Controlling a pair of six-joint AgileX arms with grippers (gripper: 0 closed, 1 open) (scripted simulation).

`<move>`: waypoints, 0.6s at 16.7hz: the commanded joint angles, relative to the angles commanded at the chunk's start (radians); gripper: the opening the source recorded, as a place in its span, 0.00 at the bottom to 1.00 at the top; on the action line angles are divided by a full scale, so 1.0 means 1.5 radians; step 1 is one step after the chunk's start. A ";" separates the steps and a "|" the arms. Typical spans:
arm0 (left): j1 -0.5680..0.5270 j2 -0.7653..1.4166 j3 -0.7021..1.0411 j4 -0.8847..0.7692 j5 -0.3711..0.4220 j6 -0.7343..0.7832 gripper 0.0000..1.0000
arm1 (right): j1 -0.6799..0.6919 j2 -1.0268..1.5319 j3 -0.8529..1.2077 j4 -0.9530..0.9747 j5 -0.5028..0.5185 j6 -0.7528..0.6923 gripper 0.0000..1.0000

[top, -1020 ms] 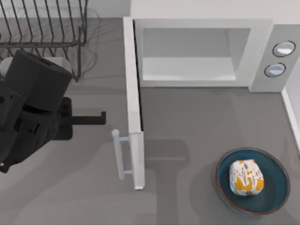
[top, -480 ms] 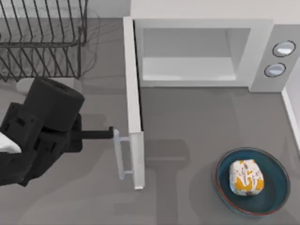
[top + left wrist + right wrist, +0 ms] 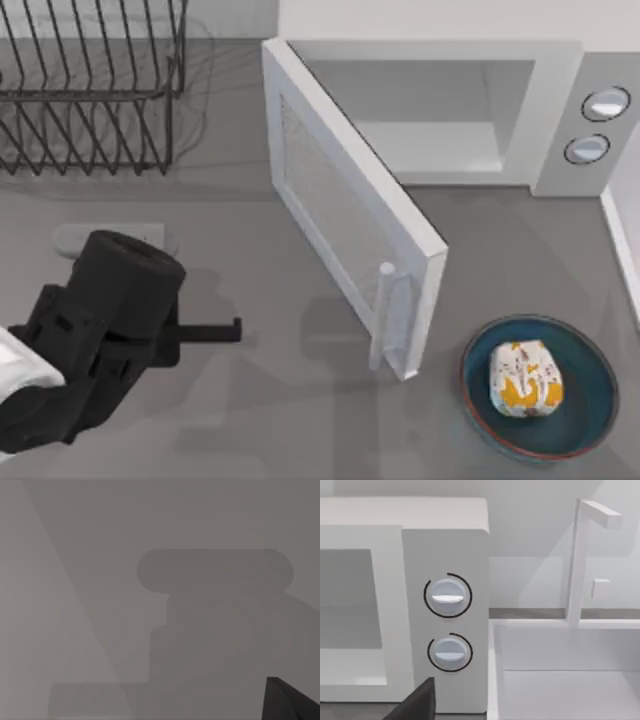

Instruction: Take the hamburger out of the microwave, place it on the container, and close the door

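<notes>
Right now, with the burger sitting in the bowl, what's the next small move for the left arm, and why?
Probably push the door further toward the microwave. It stands at an angle, partly swung, with the cavity open behind it. The left claw hangs left of the door, apart from it, so it should reach right and press the panel. The hamburger already rests in the container.

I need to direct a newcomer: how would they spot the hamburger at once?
Start at the big white microwave at the table's back. In front of it, toward the right, lies a round blue container. The hamburger is the small white-wrapped lump with orange-yellow patches inside it.
</notes>
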 joint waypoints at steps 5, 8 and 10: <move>-0.028 0.025 0.028 -0.013 -0.019 -0.026 0.00 | 0.000 0.000 0.000 0.000 0.000 0.000 1.00; -0.108 0.112 0.101 -0.038 -0.063 -0.098 0.00 | 0.000 0.000 0.000 0.000 0.000 0.000 1.00; -0.162 0.169 0.150 -0.056 -0.092 -0.146 0.00 | 0.000 0.000 0.000 0.000 0.000 0.000 1.00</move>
